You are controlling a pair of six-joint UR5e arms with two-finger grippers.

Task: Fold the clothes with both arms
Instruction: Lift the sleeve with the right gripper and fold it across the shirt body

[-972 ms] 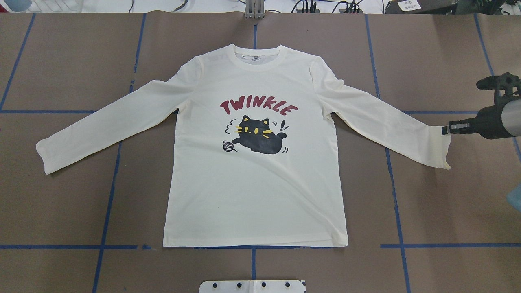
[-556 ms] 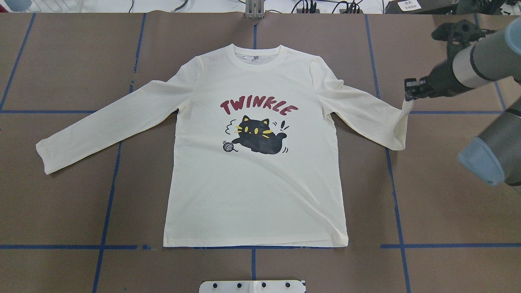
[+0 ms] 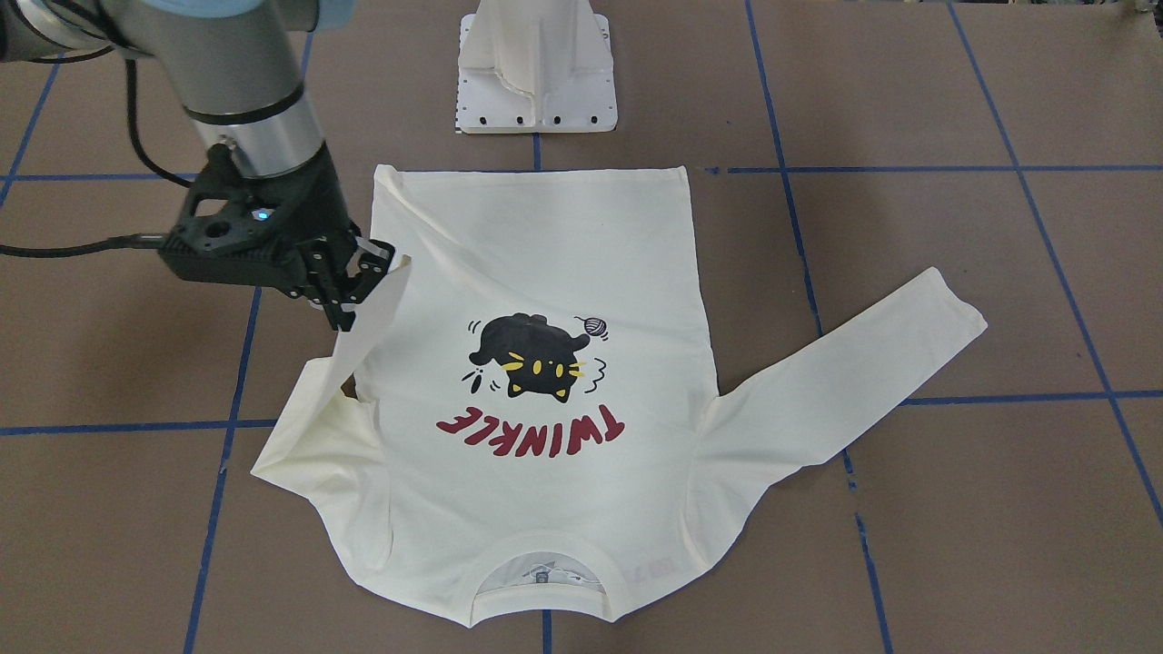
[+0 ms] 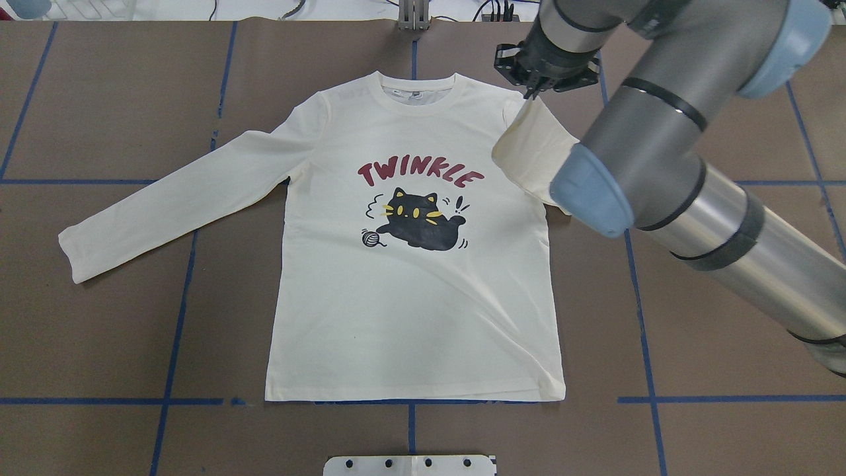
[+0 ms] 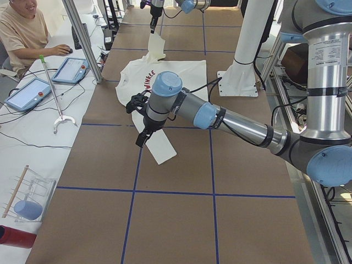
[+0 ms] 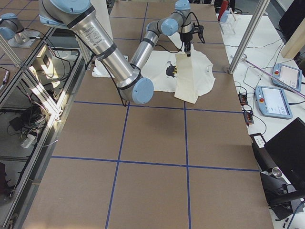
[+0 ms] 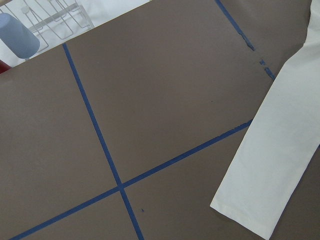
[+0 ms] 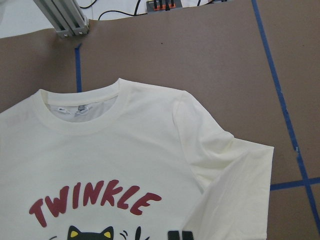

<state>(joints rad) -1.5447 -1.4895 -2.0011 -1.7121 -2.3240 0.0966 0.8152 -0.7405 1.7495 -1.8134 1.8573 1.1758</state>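
Observation:
The cream long-sleeved T-shirt (image 4: 410, 317) lies flat, print up, with a black cat and red "TWINKLE" lettering. My right gripper (image 4: 534, 91) is shut on the cuff of the right sleeve (image 4: 529, 152) and holds it lifted over the shirt's right shoulder, so the sleeve hangs doubled back. In the front-facing view that right gripper (image 3: 354, 282) pinches the cuff beside the shirt's side edge. The left sleeve (image 4: 165, 198) lies stretched out flat. My left gripper (image 5: 142, 138) hovers over that sleeve's cuff (image 7: 270, 165); I cannot tell whether it is open or shut.
Blue tape lines (image 4: 178, 304) cross the brown table cover. The white pedestal base (image 3: 536, 73) stands just past the shirt's hem. An aluminium post (image 4: 413, 13) rises beyond the collar. A person (image 5: 22, 27) sits at a side desk with tablets (image 5: 71, 69).
My right gripper has carried the right sleeve's cuff up off the table and leftward, from the far right to above the shoulder. The body and left sleeve have not moved.

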